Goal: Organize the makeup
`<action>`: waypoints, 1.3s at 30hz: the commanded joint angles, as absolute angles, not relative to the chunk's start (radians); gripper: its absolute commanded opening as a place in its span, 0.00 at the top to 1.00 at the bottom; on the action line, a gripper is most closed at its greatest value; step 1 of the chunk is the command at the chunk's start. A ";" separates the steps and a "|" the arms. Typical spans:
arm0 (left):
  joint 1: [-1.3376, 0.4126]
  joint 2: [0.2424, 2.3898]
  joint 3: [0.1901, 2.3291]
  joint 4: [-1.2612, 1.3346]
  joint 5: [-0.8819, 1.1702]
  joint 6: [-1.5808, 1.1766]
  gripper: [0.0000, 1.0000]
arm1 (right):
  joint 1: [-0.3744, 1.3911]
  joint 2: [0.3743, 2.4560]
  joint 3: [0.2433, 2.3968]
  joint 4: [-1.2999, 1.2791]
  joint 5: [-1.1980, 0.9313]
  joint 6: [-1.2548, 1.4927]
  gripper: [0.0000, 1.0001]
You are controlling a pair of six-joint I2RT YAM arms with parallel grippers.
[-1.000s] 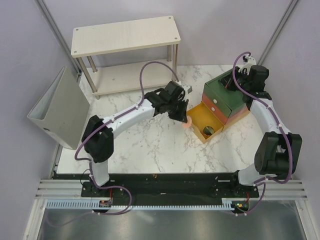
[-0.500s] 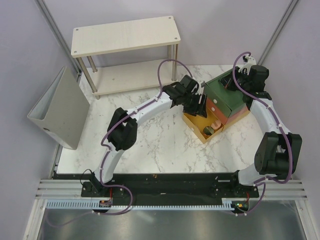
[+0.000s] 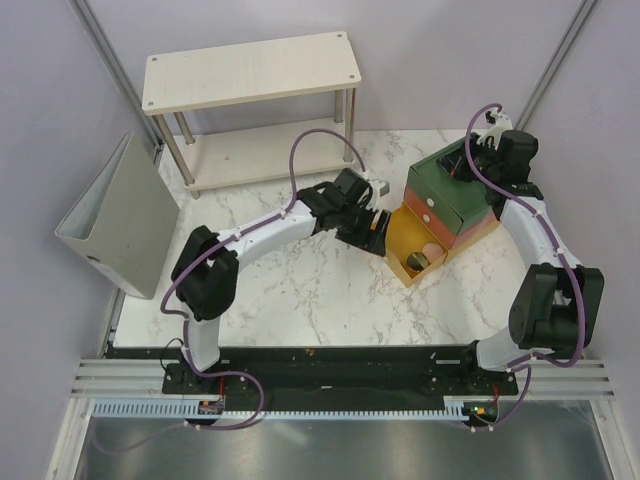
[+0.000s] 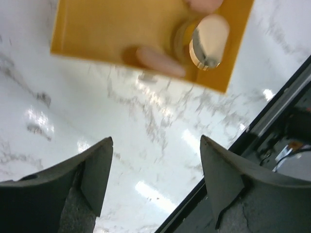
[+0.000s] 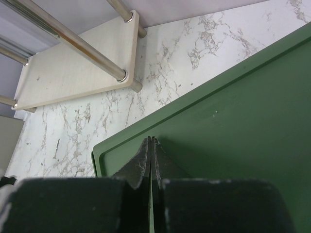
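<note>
The yellow drawer point(image 3: 398, 232) of the green-topped drawer box point(image 3: 450, 185) stands pulled out. In it lie the makeup pieces I can see: a gold-rimmed round jar point(image 4: 209, 41) and a peach-pink disc point(image 4: 160, 60), with another peach piece point(image 4: 204, 4) cut off by the frame's top edge. My left gripper point(image 4: 154, 145) is open and empty over the marble, just left of the drawer point(image 3: 366, 228). My right gripper point(image 5: 151, 141) is shut with nothing in it, its tips resting on the box's green top point(image 5: 233, 116).
A pale two-tier wooden shelf point(image 3: 250, 75) stands at the back left. A grey binder point(image 3: 115, 220) leans at the table's left edge. The marble table point(image 3: 300, 290) ends in a black rail in front of the arm bases.
My left gripper carried a peach-pink disc over the yellow drawer, opened and let it go there. It has since drawn back to the left, empty. The right arm has not moved.
</note>
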State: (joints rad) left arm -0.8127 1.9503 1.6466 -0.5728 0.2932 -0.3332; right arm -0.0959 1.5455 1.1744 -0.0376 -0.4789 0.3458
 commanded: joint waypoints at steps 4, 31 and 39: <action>-0.818 1.911 1.384 -0.447 0.298 -0.204 0.14 | -0.084 1.669 1.052 -0.482 -0.434 0.301 1.00; -0.888 2.167 1.551 -0.055 0.245 -0.296 0.10 | -0.084 1.661 1.049 -0.482 -0.433 0.301 1.00; -0.911 2.282 1.722 -0.020 0.222 -0.348 0.06 | -0.083 1.658 1.048 -0.480 -0.436 0.301 1.00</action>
State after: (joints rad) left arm -0.8909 2.2311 1.6218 -0.1165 0.2565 -0.2741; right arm -0.0959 1.5455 1.1740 -0.0380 -0.4789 0.3458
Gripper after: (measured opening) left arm 0.929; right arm 0.006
